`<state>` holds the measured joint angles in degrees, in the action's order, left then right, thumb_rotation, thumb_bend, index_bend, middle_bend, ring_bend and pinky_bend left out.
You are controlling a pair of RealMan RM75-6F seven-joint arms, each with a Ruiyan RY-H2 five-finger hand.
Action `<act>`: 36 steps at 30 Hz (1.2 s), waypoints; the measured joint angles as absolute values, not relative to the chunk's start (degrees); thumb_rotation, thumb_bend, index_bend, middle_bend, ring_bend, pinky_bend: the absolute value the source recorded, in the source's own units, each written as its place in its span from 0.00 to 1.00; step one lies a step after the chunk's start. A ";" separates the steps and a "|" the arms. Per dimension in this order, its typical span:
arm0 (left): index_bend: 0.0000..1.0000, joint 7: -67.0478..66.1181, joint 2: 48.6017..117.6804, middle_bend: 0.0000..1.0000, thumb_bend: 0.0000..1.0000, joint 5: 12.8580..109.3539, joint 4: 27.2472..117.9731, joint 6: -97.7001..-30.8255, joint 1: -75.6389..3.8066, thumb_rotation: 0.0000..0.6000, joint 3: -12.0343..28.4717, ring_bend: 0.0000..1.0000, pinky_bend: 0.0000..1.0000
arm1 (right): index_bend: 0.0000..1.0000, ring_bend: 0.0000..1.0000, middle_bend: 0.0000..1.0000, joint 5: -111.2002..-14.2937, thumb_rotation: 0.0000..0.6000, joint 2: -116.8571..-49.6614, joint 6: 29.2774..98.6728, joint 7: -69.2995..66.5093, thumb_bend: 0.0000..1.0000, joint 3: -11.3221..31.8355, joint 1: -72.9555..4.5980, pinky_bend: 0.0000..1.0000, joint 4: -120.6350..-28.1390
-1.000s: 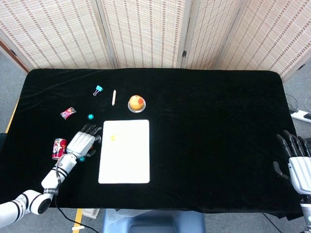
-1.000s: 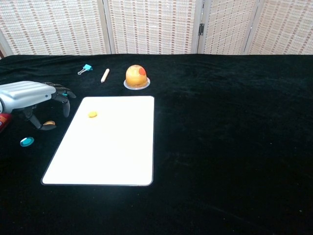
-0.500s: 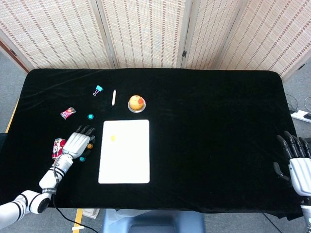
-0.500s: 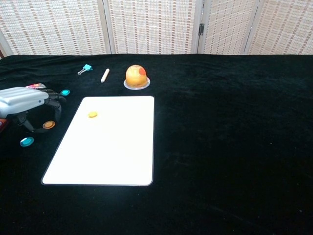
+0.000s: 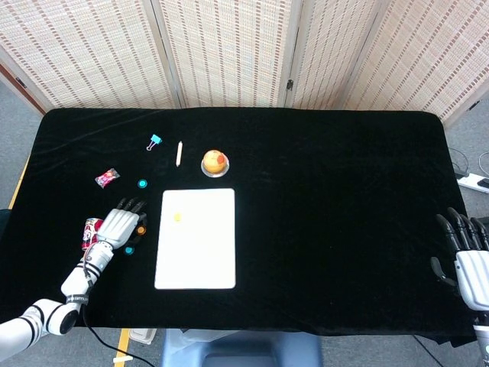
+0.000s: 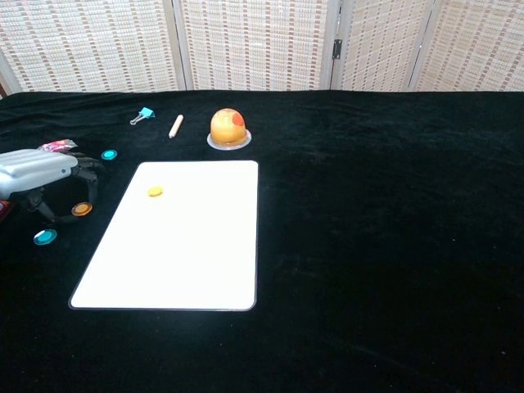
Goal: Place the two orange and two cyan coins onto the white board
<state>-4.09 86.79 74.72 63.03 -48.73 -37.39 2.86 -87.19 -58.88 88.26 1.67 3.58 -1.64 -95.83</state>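
Note:
The white board (image 5: 196, 248) (image 6: 172, 246) lies at the table's front left with one orange coin (image 5: 177, 217) (image 6: 155, 191) on its far left part. A second orange coin (image 5: 140, 229) (image 6: 81, 210) lies on the black cloth left of the board, just at the fingertips of my left hand (image 5: 116, 228) (image 6: 37, 170). That hand arches over the cloth with fingers apart and holds nothing. One cyan coin (image 5: 129, 249) (image 6: 45, 237) sits near the hand's front side, another (image 5: 142, 183) (image 6: 109, 154) beyond it. My right hand (image 5: 467, 256) hangs open above the table's right edge.
A red can (image 5: 93, 229) lies just left of my left hand. A candy wrapper (image 5: 107, 177), a blue binder clip (image 5: 155, 141), a pale stick (image 5: 179, 153) and an orange ball on a small dish (image 5: 215, 163) lie beyond the board.
My left hand has drawn back to the left, away from the board. The orange coin it covered now shows at its fingertips, in the same spot. The right hand is still.

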 measured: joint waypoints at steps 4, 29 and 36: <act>0.50 -3.65 87.14 0.13 0.42 74.90 62.67 -48.41 -37.52 1.00 2.96 0.00 0.00 | 0.00 0.00 0.00 -87.20 1.00 -58.88 88.39 1.65 0.47 3.54 -1.52 0.00 -95.80; 0.55 -3.60 86.44 0.15 0.50 74.82 67.50 -46.66 -43.04 1.00 7.92 0.00 0.00 | 0.00 0.00 0.00 -86.71 1.00 -58.80 88.14 0.71 0.47 3.80 -1.49 0.00 -94.95; 0.54 -7.30 88.40 0.15 0.50 72.36 68.04 -43.71 -46.60 1.00 9.60 0.00 0.00 | 0.00 0.00 0.00 -86.22 1.00 -58.93 87.97 0.12 0.47 3.85 -1.38 0.00 -94.39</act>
<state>-7.30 88.40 72.36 68.04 -43.71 -46.60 9.60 -86.22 -58.93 87.97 0.12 3.85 -1.38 -94.39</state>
